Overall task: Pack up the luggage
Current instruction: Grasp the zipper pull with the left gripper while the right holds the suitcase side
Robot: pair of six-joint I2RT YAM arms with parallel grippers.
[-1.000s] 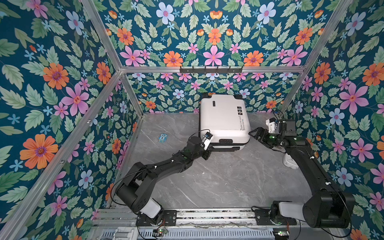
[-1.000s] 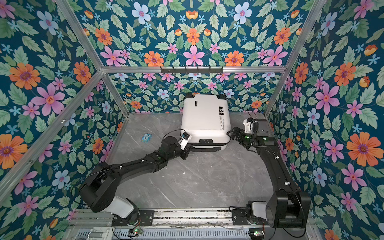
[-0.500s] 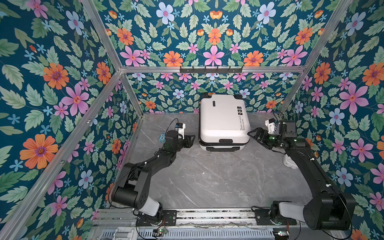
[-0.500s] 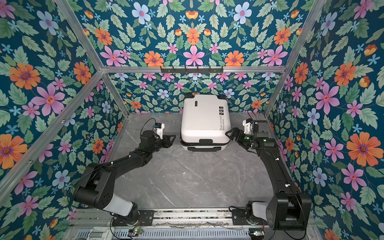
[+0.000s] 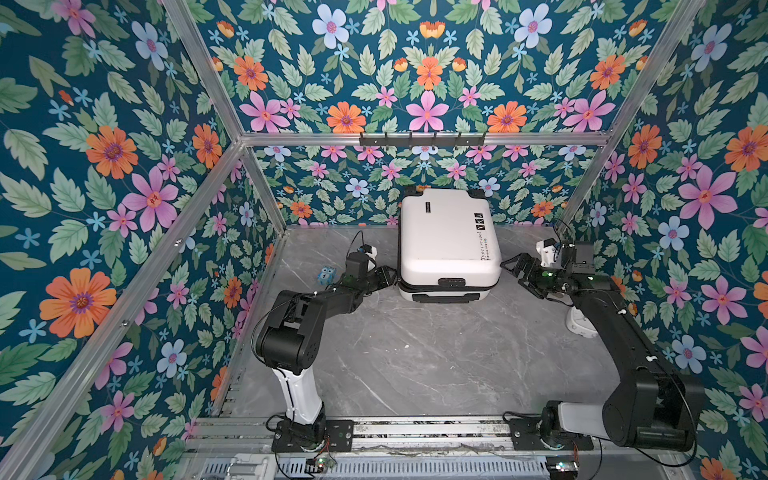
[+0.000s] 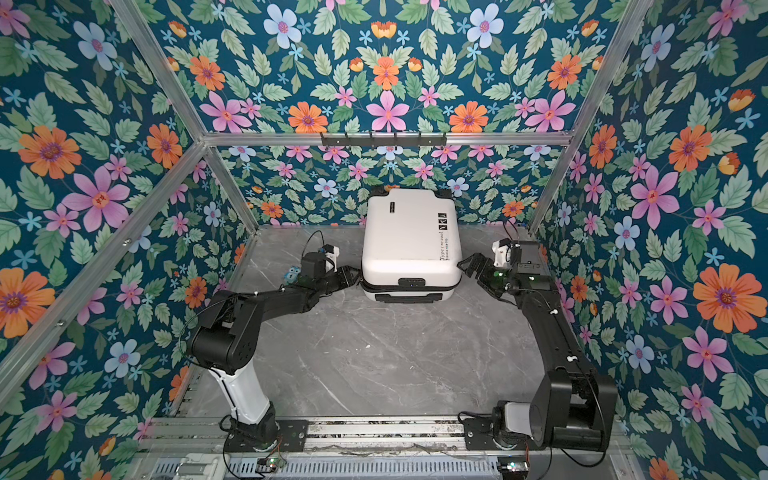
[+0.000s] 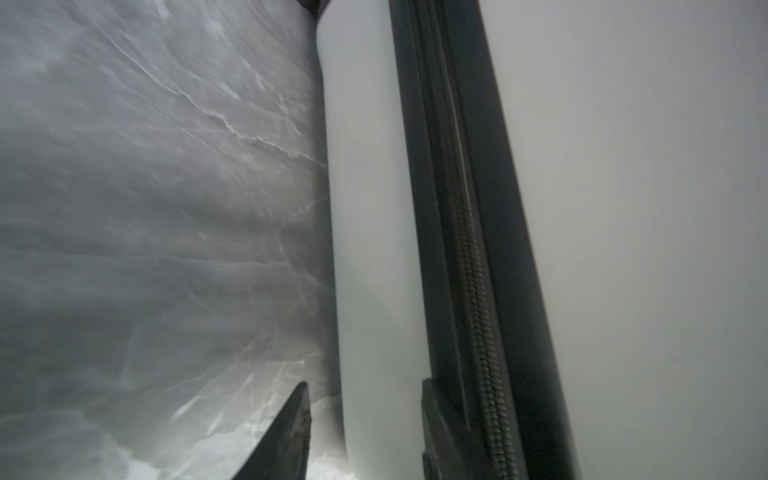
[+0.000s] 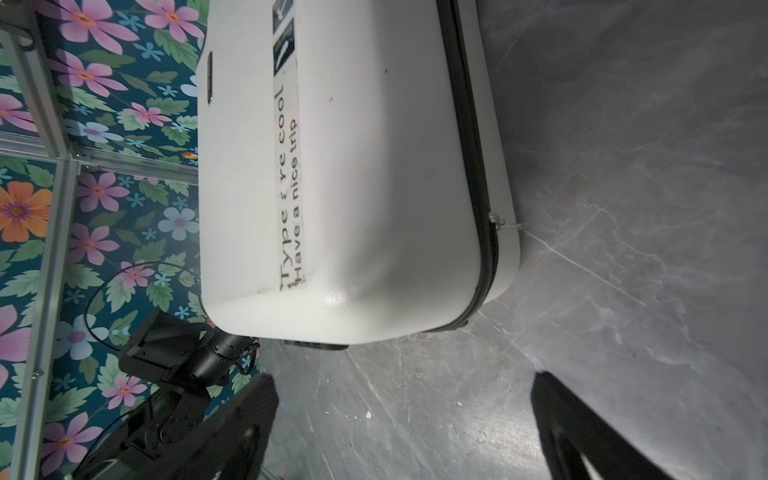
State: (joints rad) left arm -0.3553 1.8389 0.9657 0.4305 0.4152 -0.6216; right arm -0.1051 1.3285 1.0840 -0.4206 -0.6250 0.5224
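Got the luggage lying flat and shut at the back of the surface, close to the rear wall, with an arm at each side. Looks like zip work to me, so: go for the zipper pull sitting at the near corner on the side of the right arm, pinch it square, then drag along the zipper band and round the corner slowly instead of yanking, bracing the shell from the opposite side to stop any sliding. No telling the zipped stretch from the unzipped one here, tbh. Pose-wise: seeing the left arm stretched low and forward, wrist rolled sideways, left jaws roughly half open with the tips right at the lower shell edge by the zip, gripping nothing as far as can be made out. Higher reach for the right arm, right jaws spread wide, empty, just beside the luggage, not touching.
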